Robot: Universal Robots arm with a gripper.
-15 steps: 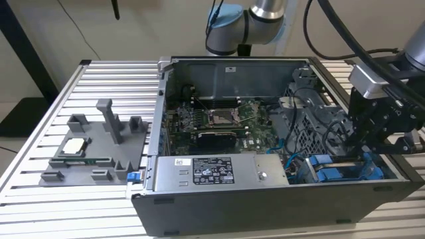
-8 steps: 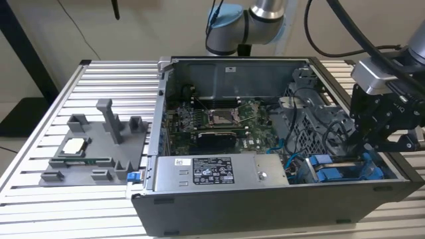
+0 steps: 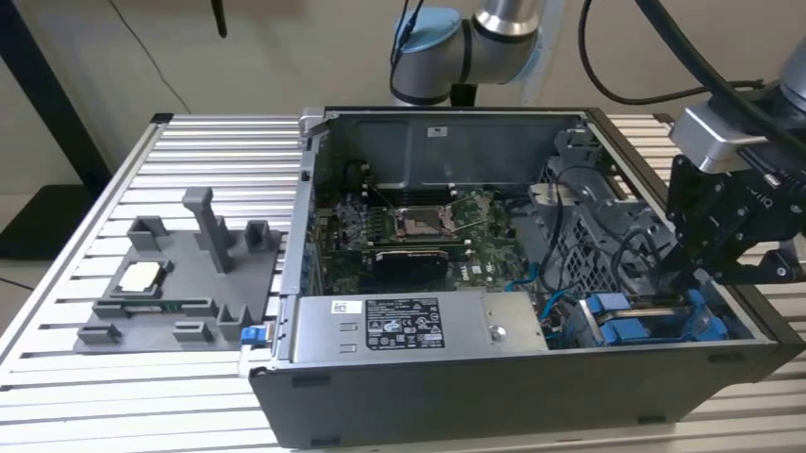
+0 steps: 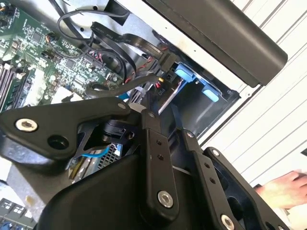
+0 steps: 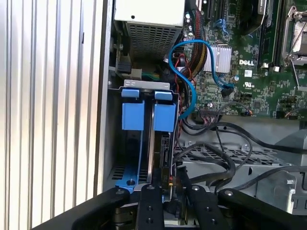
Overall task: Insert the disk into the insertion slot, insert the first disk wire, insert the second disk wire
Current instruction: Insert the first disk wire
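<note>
The disk [image 5: 163, 143] is sitting edge-on inside the insertion slot [image 5: 144, 86], with bright blue tabs showing at the bay's outer end. In the exterior view the disk [image 3: 643, 326] is lying in the corner of the open computer case [image 3: 504, 406] at the exterior view's right, just beside the silver power-supply box [image 3: 416, 326].

The gripper [image 3: 690, 283] is reaching down into that same corner. In the first wrist view the gripper [image 5: 170, 189] is hanging right at the disk's inner end, where several black wires are running past. Whether it is clamped on anything or spread apart, I cannot tell.

In the second wrist view a black connector [image 4: 162, 81] with coloured wires is lying against the disk's end, just ahead of the gripper [image 4: 165, 122]. A blue cable [image 5: 192, 72] is looping from the motherboard [image 5: 259, 72] toward the bay.

The case is resting on the slatted tabletop [image 3: 75, 377], with a grey fixture plate [image 3: 164, 302] well apart from it at the exterior view's left. A person's hand [image 4: 283, 189] is resting on the tabletop outside the case.
</note>
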